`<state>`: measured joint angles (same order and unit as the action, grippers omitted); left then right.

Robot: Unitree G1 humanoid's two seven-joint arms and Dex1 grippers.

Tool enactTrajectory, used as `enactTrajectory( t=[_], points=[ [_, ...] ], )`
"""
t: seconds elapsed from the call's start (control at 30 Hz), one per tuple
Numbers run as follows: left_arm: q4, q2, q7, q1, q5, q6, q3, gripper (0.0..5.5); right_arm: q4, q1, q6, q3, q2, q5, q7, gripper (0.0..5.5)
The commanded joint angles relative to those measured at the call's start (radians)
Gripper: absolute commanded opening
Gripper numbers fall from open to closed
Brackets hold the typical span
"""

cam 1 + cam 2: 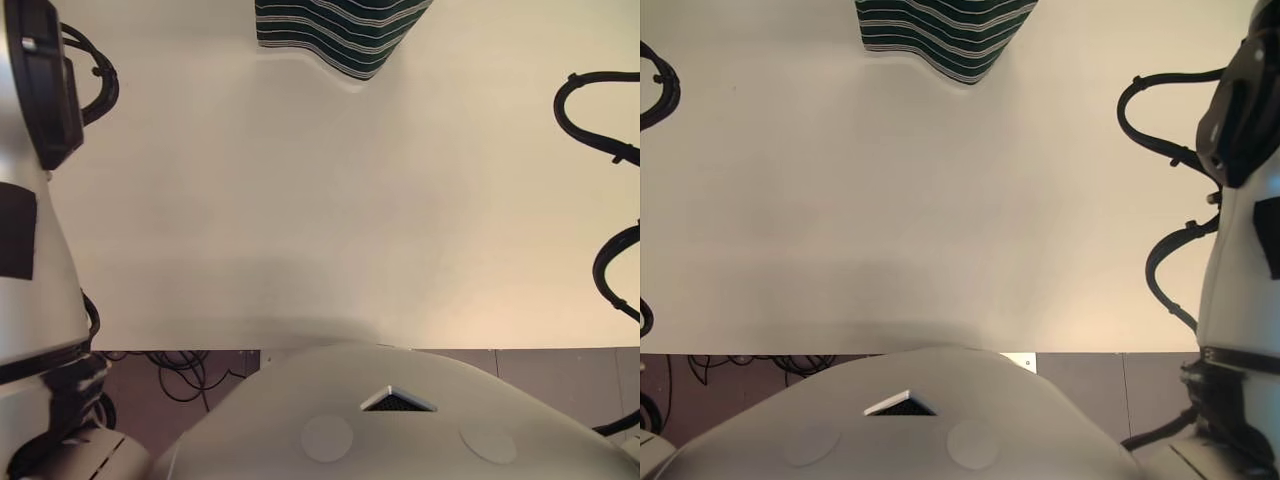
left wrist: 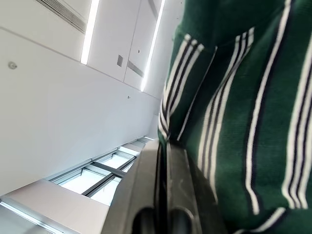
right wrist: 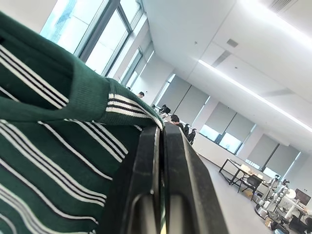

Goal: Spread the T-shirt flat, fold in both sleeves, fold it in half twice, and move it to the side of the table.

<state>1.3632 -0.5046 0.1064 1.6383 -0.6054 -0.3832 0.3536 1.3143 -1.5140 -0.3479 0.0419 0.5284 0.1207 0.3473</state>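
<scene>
The T-shirt (image 1: 335, 35) is dark green with thin white stripes. It hangs down over the far middle of the white table (image 1: 300, 200), and its lower corner touches or nearly touches the tabletop. In the left wrist view my left gripper (image 2: 163, 142) is shut on the T-shirt (image 2: 243, 97), with a striped edge pinched between the fingers. My right gripper (image 3: 161, 128) is also shut on the T-shirt (image 3: 53, 126), clamping a striped hem. Both arms are raised, so the upper part of the shirt is out of the eye views.
Black cables (image 1: 600, 110) loop along the table's right side, and more cables (image 1: 1160, 120) hang by my right arm. The table's near edge (image 1: 300, 345) runs just in front of me, with floor cables (image 1: 180, 370) below it.
</scene>
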Motion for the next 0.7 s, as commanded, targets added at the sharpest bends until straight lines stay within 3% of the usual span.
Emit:
enactTrajectory(
  t=[0.03,0.23,0.33,0.43,0.5,0.57,0.63,0.67,0.7],
  points=[
    [0.007,-0.012,-0.004,0.028,0.010,0.010,-0.022,0.04,-0.004,-0.050,-0.010,0.011,0.043,0.009,0.011,0.00],
    [0.006,0.013,0.035,0.003,0.030,0.000,-0.047,0.04,-0.015,-0.025,-0.043,0.014,0.059,0.002,0.059,0.00],
    [-0.004,0.022,0.123,-0.031,0.108,-0.057,-0.107,0.04,-0.045,0.029,-0.094,0.043,0.064,-0.048,0.176,0.00],
    [-0.026,0.019,0.290,-0.096,0.235,-0.156,-0.198,0.04,-0.185,0.173,-0.158,0.096,0.064,-0.177,0.415,0.00],
    [-0.068,0.007,0.539,-0.171,0.402,-0.227,-0.304,0.04,-0.510,0.414,-0.105,0.122,0.079,-0.356,0.627,0.00],
    [-0.203,-0.020,0.932,-0.304,0.638,-0.195,-0.400,0.04,-0.902,0.718,0.010,0.134,0.122,-0.531,0.758,0.00],
    [-0.591,-0.106,1.268,-0.569,0.931,0.143,-0.422,0.04,-1.228,1.056,0.102,0.154,0.182,-0.691,0.881,0.00],
    [-0.909,-0.226,1.379,-0.834,1.118,0.360,-0.398,0.04,-1.365,1.279,0.156,0.172,0.217,-0.764,0.964,0.00],
    [-1.196,-0.360,1.450,-1.146,1.244,0.460,-0.355,0.04,-1.450,1.502,0.160,0.179,0.246,-0.770,1.033,0.00]
  ],
)
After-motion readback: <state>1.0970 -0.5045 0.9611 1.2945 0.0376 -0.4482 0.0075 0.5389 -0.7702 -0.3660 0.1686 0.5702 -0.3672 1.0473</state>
